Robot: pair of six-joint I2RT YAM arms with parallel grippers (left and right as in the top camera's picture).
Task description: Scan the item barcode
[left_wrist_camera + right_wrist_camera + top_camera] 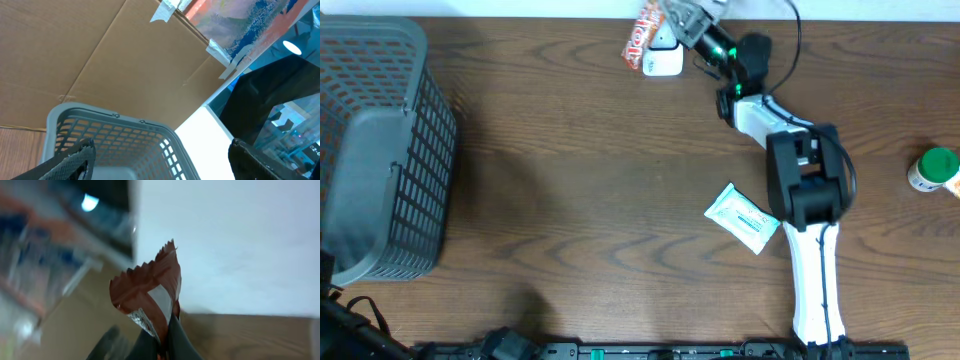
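Observation:
A red-brown snack packet (pixel 640 37) with a serrated edge is pinched in my right gripper (pixel 682 22) at the far edge of the table. It hangs just above a small white scanner (pixel 663 63). In the right wrist view the packet (pixel 150 287) stands up out of the shut right gripper (pixel 165 341), its silver inner side showing; I can make out no barcode. My left gripper (pixel 165 167) is open with nothing between its fingers, and it looks over the grey basket (pixel 125 132).
A grey mesh basket (pixel 380 150) fills the left end of the table. A white wipes pack (pixel 742 217) lies beside the middle of the right arm. A green-capped bottle (pixel 935 170) stands at the right edge. Cardboard (pixel 100 55) rises behind the basket.

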